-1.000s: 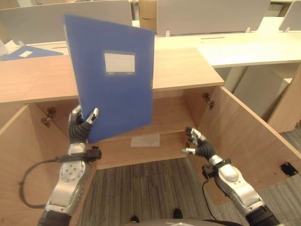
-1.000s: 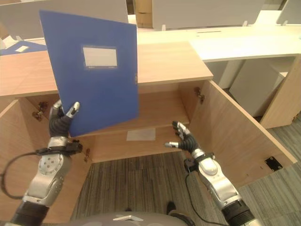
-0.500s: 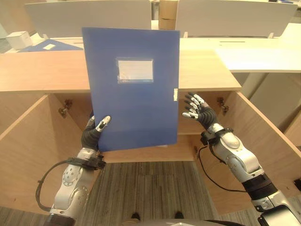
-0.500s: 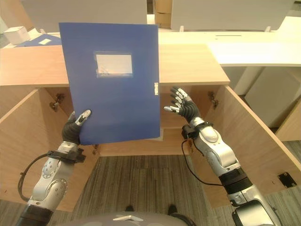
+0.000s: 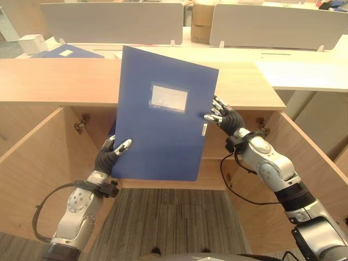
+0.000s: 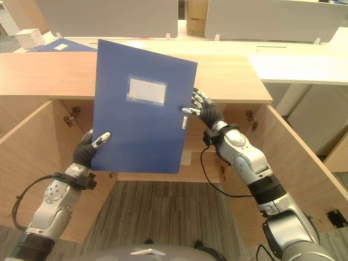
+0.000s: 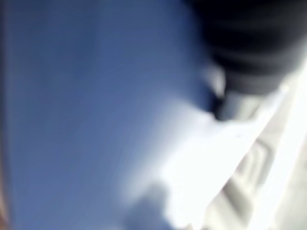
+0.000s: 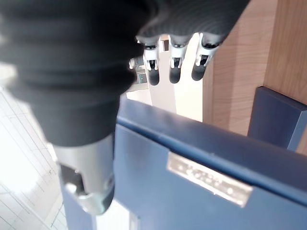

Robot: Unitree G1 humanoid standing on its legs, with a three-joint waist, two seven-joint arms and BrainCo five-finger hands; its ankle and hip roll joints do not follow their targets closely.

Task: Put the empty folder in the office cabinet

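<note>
A blue folder (image 5: 163,136) with a white label stands upright and slightly tilted in front of the open wooden cabinet (image 5: 54,81). My left hand (image 5: 106,160) is shut on its lower left corner, with the thumb on the front face. My right hand (image 5: 228,120) is at the folder's right edge near the clasp. In the right wrist view its fingers (image 8: 175,67) reach straight past the edge of the folder (image 8: 201,191), with the thumb lying against the blue face. Up close in the left wrist view the folder (image 7: 72,120) is a blue blur.
Both cabinet doors stand open, the left door (image 5: 32,179) and the right door (image 5: 310,168). A second blue folder (image 5: 68,53) and a white box (image 5: 32,43) lie on the desk behind. Grey desk dividers (image 5: 109,22) run along the back.
My right hand has risen from low by the cabinet opening to the folder's right edge. The folder has tilted and come lower in my left hand. The camera has also shifted.
</note>
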